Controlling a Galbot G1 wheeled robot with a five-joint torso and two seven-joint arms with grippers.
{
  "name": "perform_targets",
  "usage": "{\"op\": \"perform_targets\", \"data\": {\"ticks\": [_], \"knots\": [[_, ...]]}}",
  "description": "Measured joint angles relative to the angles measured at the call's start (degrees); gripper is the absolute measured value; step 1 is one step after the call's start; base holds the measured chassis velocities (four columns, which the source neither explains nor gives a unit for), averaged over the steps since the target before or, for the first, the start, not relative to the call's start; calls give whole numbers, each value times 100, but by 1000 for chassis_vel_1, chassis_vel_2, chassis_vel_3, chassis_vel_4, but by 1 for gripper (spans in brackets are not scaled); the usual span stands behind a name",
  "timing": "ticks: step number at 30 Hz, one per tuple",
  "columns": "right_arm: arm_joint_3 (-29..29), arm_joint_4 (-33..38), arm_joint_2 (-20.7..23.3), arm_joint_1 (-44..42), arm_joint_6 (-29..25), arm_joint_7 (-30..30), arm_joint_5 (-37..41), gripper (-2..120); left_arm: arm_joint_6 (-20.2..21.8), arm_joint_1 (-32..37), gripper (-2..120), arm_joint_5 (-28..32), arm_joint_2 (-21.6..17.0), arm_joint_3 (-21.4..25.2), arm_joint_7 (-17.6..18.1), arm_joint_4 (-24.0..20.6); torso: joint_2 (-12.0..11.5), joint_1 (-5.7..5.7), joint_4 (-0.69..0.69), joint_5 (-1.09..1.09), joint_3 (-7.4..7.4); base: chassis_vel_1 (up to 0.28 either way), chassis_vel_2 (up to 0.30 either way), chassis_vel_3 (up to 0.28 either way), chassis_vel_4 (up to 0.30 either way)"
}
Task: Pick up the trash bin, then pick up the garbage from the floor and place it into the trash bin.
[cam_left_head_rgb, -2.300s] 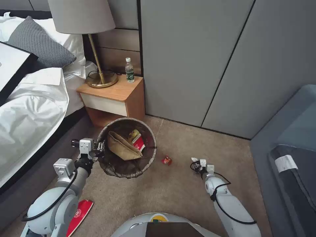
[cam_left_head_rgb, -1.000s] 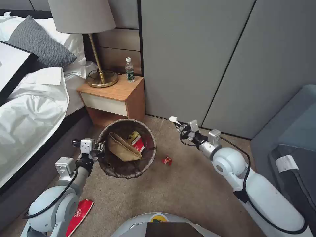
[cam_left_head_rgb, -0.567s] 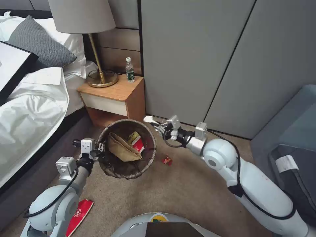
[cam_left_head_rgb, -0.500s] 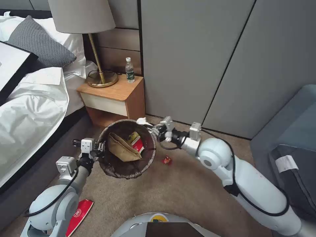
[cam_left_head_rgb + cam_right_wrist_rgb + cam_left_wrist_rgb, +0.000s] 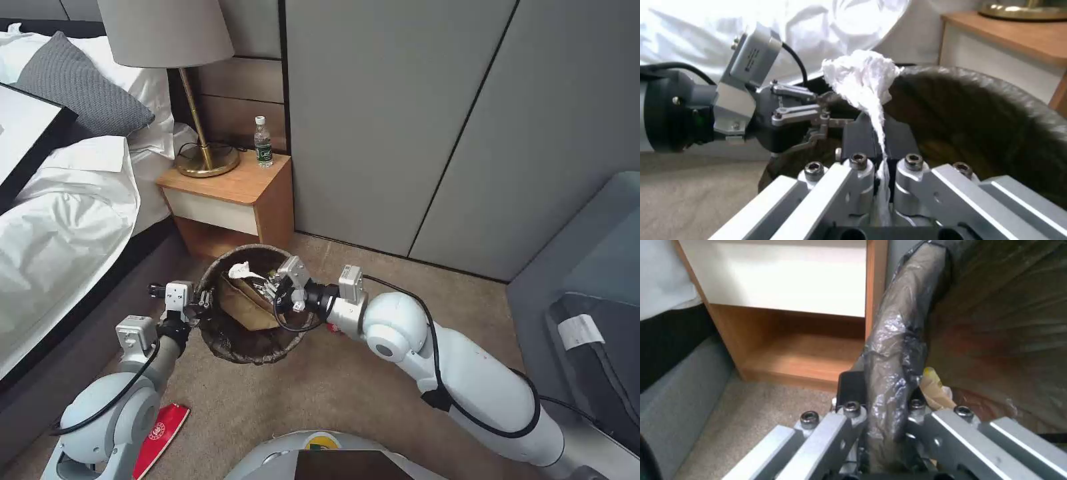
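The round brown trash bin (image 5: 257, 313), lined with a dark bag, hung off the carpet, its rim pinched between the left gripper's (image 5: 203, 298) fingers. Over its mouth the right gripper (image 5: 268, 288) was clamped on a crumpled white tissue scrap (image 5: 241, 271). This looked like the drop step; next the fingers needed only to part.

The red packet (image 5: 162, 432) lies partly behind the left arm.
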State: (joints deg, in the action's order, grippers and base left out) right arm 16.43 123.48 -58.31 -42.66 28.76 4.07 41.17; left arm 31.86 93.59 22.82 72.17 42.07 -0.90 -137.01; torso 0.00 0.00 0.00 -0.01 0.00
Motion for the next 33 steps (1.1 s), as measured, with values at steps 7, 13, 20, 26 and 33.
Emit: {"op": "perform_targets", "data": {"ticks": [7, 13, 20, 26, 33], "knots": [[164, -104, -83, 42, 109, -109, -154, 1, 34, -38, 2, -2, 4, -17, 2, 6, 0, 0, 0, 1, 0, 0, 0, 0, 0], [159, -124, -84, 42, 117, -119, -270, 25, 36, -35, 2, -10, 21, -15, 0, 6, 0, 0, 0, 1, 0, 0, 0, 0, 0], [143, -115, -77, 45, 90, -123, -328, 49, 36, -30, 2, -20, 32, -23, -1, -5, 0, 0, 0, 1, 0, 0, 0, 0, 0], [149, -113, -79, 43, 40, -122, -371, 70, 31, -19, 2, -24, 44, -21, -2, -30, 0, 0, 0, 1, 0, 0, 0, 0, 0], [133, -109, -55, 31, -18, -118, -397, 95, 19, -23, 2, -39, 64, -27, -8, -34, 0, 0, 0, 1, 0, 0, 0, 0, 0]]}}
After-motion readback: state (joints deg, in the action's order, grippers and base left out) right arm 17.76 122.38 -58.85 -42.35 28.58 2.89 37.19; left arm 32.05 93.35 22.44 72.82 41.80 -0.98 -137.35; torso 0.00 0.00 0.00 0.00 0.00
